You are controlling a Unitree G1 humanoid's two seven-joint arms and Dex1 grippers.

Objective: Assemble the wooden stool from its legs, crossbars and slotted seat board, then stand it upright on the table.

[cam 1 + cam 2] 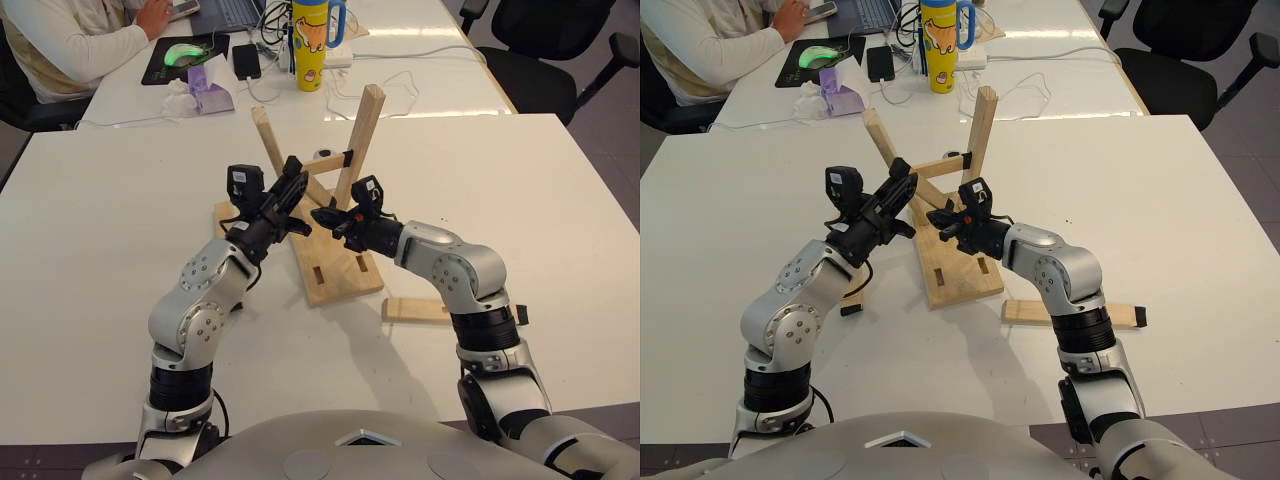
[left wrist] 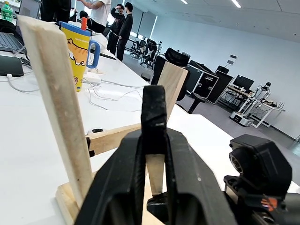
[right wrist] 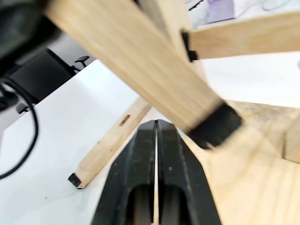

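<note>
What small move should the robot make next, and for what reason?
Probably the left gripper should ease its wooden piece back to the left, clear of the stool: the piece hangs tilted over the board, and only two legs stand in it.

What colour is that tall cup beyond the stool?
The cup is yellow with a blue handle, clearest in the left eye view.

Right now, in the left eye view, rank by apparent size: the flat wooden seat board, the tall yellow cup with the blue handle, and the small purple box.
1. flat wooden seat board, even though partly covered
2. tall yellow cup with the blue handle, cropped at the top edge
3. small purple box
</note>
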